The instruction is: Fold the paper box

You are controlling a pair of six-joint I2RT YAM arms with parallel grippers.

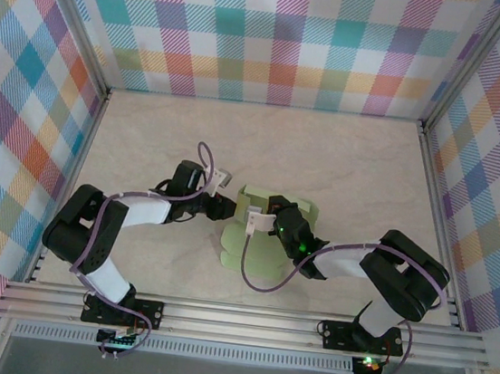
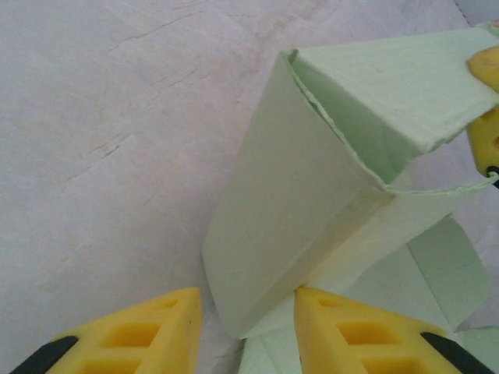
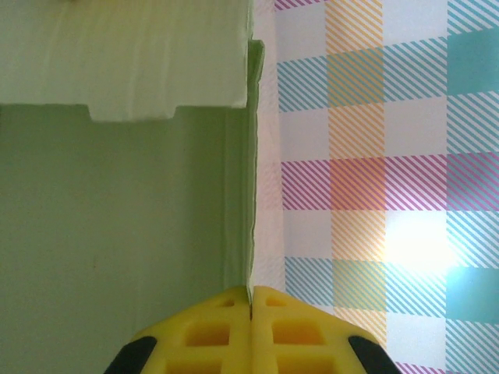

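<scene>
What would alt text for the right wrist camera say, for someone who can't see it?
The right pincer, yellow-tipped, is shut on the thin edge of the pale green paper box. A colourful plaid wall lies beyond, on the right.

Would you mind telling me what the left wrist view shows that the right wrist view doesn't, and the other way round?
Left wrist: the open left hand, with the lower corner of a raised panel between its fingers, and the pale table. Right wrist: the right hand shut on a thin card edge, a notched flap above, and the plaid wall behind. Shared: the light-green paper box, partly folded up.
</scene>
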